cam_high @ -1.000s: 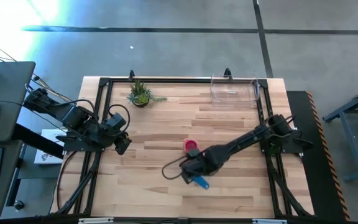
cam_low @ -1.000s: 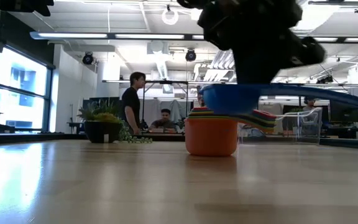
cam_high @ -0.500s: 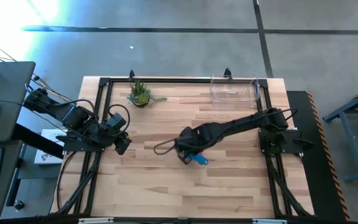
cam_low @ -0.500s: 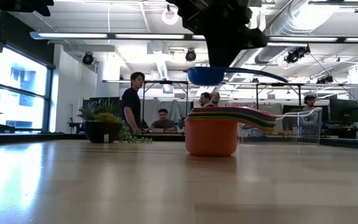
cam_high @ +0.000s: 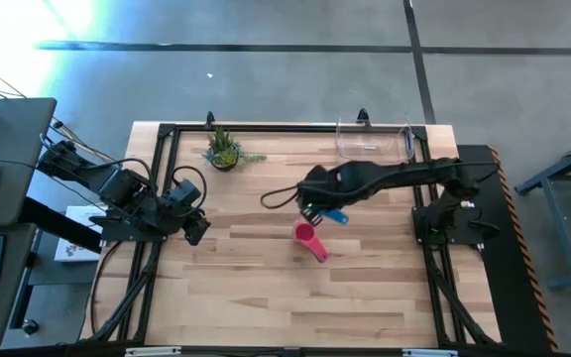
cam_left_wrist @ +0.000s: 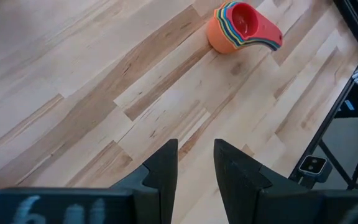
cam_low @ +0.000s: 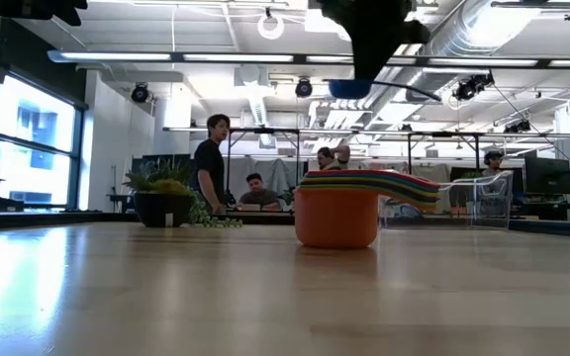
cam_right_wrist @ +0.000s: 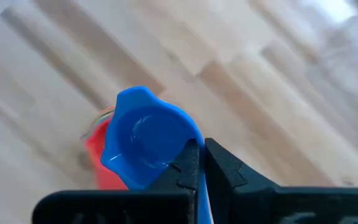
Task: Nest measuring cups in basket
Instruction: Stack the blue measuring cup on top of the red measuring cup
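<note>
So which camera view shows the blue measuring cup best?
The right wrist view: the blue measuring cup fills the middle, its bowl open to the camera, its handle pinched in the right claw. The high view shows only a small blue sliver under the arm. The low view shows its underside. The left wrist view misses it.

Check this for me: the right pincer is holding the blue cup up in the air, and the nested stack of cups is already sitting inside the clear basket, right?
Not quite. The right pincer does hold the blue cup in the air, but the nested stack stands on the bare wooden table, well apart from the clear basket at the far edge. The high view shows this.
</note>
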